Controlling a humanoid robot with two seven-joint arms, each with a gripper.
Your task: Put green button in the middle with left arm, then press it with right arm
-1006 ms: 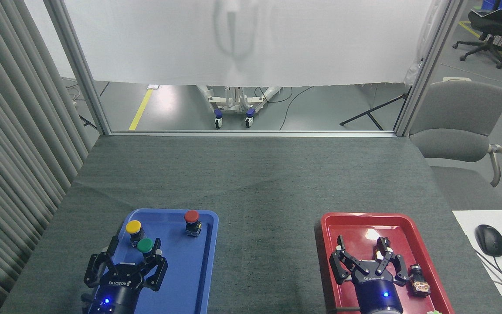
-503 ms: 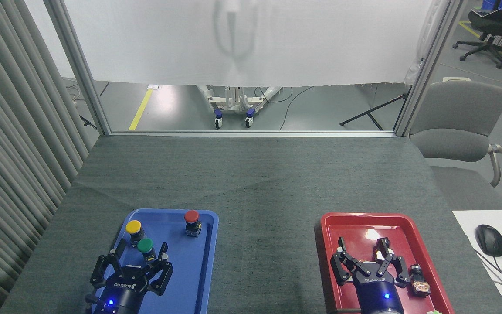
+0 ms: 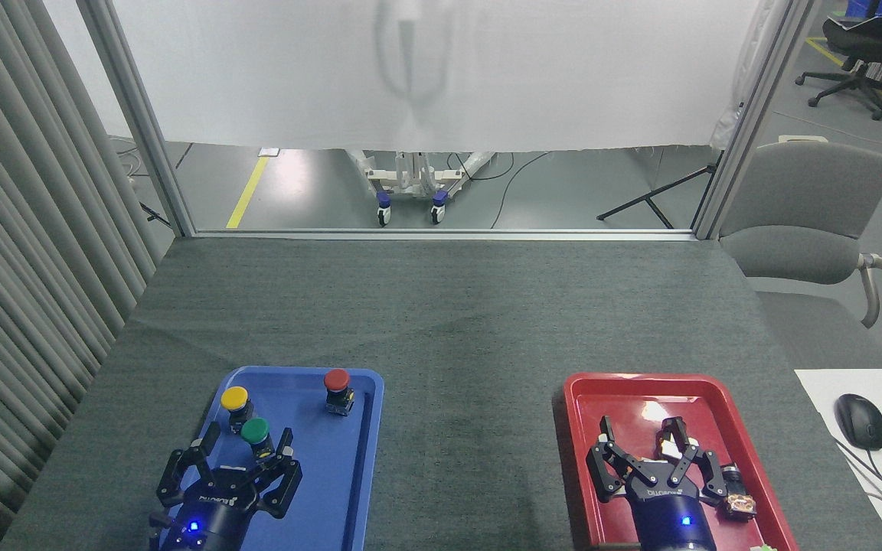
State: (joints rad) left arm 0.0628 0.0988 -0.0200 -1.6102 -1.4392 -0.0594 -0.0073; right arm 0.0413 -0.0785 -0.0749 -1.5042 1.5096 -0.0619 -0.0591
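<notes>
The table [image 3: 441,306] is covered in dark grey woven cloth with faint creases, and two smooth plastic trays with rounded corners and raised rims lie on it, well apart: a blue tray [image 3: 360,459] on the left and a red tray [image 3: 625,390] on the right. The middle [image 3: 472,444] between them is bare cloth. Three push-buttons with round mushroom caps on short black-and-silver bases stand upright in the blue tray: a yellow button [image 3: 234,399], a red button [image 3: 337,382] and the green button [image 3: 256,431], which sits just beside the yellow one, nearer the robot. In the red tray lies one small dark part [image 3: 736,493] with a coppery end, by the right rim. There are two black linkage grippers. The left gripper [image 3: 248,441] is spread wide, its fingers flanking the green button; whether they touch it cannot be told. The right gripper [image 3: 638,431] hangs over the red tray, likewise spread apart and holding nothing.
</notes>
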